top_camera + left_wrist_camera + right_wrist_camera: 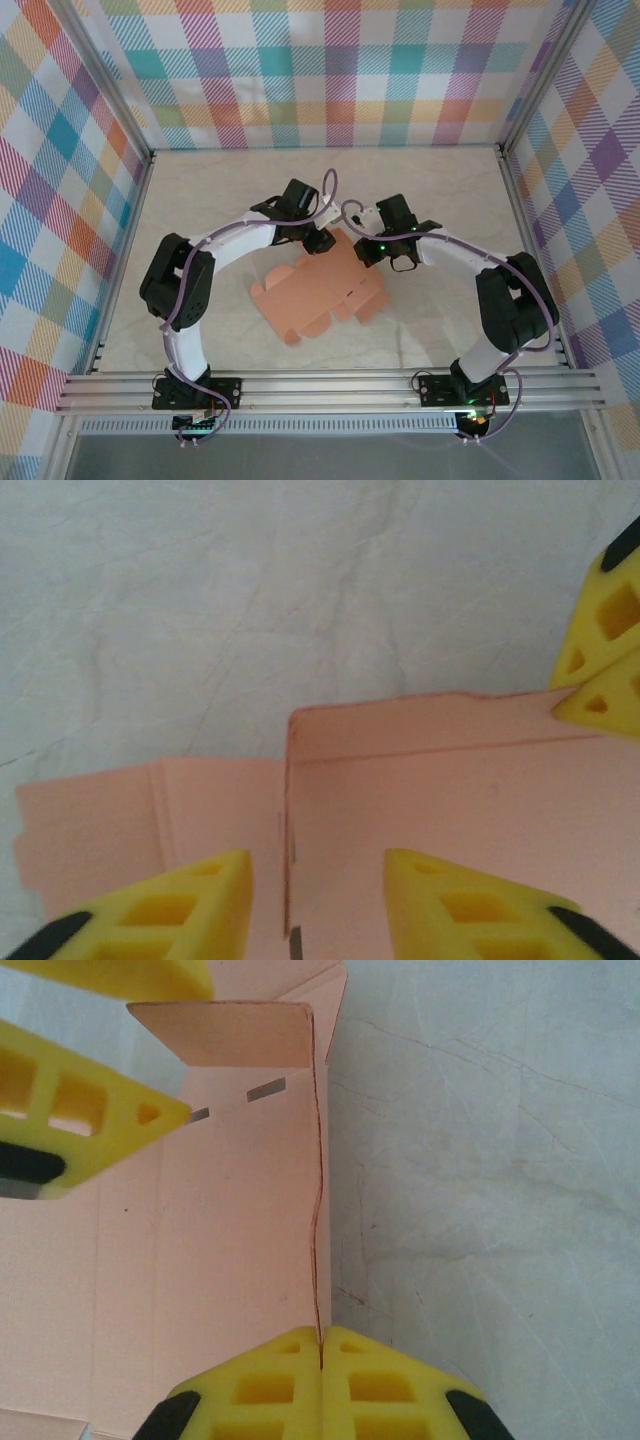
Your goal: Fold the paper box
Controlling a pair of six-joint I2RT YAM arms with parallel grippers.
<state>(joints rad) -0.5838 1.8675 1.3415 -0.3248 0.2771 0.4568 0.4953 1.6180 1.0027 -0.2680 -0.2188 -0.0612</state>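
The paper box (315, 295) lies in the middle of the tabletop (200, 200), a little nearer the front edge than the back, between the two arms. It looks like the folding has only begun. Most of the sheet is flat, with its tabs spread toward the front edge. One side wall at its far end stands upright, and a short end flap (230, 1035) is bent inward from that wall.

The right gripper (321, 1345) is closed tight on the top edge of the raised wall and pinches the thin card between its pads. The left gripper (318, 865) stands partly open, with one finger on each side of an upright edge and a clear gap around it. It grips nothing that I can see. The other walls, the tabs and the slots are not yet brought together.

From above, both grippers cover the far end of the sheet, so the raised wall is hard to make out there. Each wrist view cuts the sheet off at its borders. Whether the left fingers touch the card cannot be told.
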